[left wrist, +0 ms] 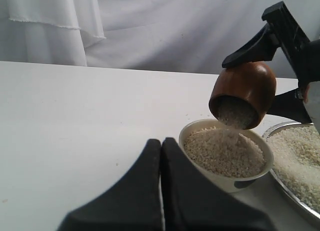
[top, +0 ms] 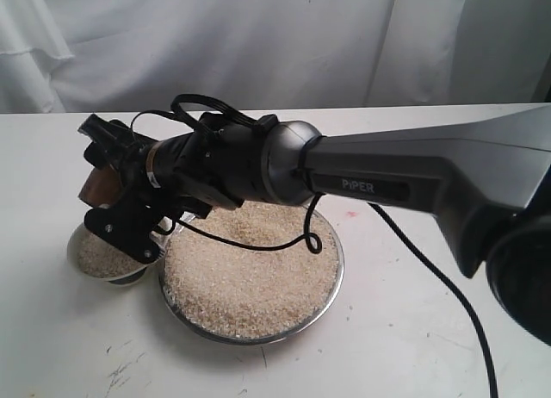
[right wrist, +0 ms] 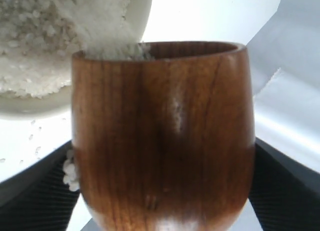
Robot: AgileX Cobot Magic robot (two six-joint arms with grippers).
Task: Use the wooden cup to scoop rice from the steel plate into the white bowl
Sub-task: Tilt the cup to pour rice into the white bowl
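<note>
My right gripper (top: 103, 181) reaches across to the left and is shut on the wooden cup (top: 95, 189). The cup (left wrist: 245, 91) is tipped mouth-down over the white bowl (left wrist: 225, 178), and rice (left wrist: 227, 122) is streaming from it into the bowl. The bowl (top: 112, 279) is nearly full of grains (left wrist: 222, 151). Just right of the bowl, the steel plate (top: 258, 340) holds a wide heap of rice (top: 250, 277). My left gripper (left wrist: 161, 146) is shut and empty, well above the table close beside the bowl. In the right wrist view the cup (right wrist: 162, 141) fills the space between the fingers (right wrist: 30, 191).
A black cable (top: 284, 243) from the right arm droops over the far part of the plate. The right arm's grey link (top: 430, 178) spans the scene above the plate. A white curtain (top: 258, 36) hangs behind the white table (top: 387, 329).
</note>
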